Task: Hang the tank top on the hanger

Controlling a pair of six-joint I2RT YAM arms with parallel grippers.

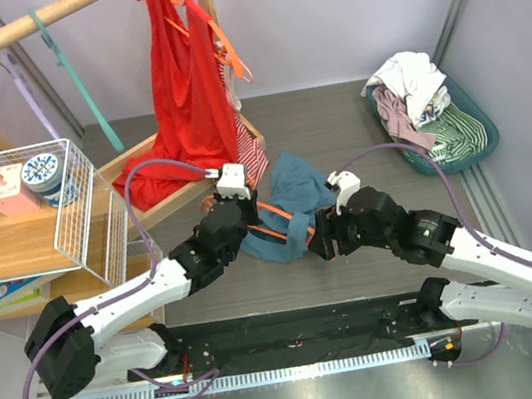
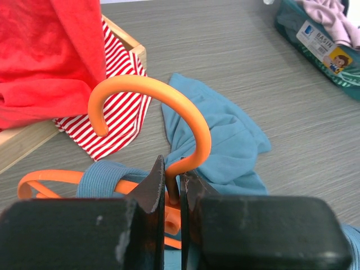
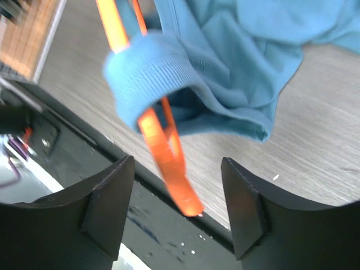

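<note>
Clamps the left hand [image 2: 173,174] shut on the neck of the hanger [image 2: 146,83], right under the orange hook curling up just ahead of the fingertips. Shows, low to that hand's left, a ribbed strap of the tank top [image 2: 225,135] already drawn over one arm of the hanger, with the bare orange end poking out past it. Leaves the rest of the teal-blue fabric bunched on the surface [image 2: 236,50] ahead of the left hand, just beside a red-and-white striped garment [image 2: 121,121].

Finds, further right, the right hand [image 3: 175,169] with fingers spread wide and gripping nothing. Catches a strap looped round a hanger arm just ahead of those open fingers, the orange tip hanging between them without touching either. Cannot settle from these views between the same strap and a second one.

Counts the job as well under way but not finished: at least one shoulder on, the body of the top slack and crumpled beyond the right hand. Calls, most likely, for checking or seating the other strap, then raising the hanger by its neck to let the top drape straight.
</note>
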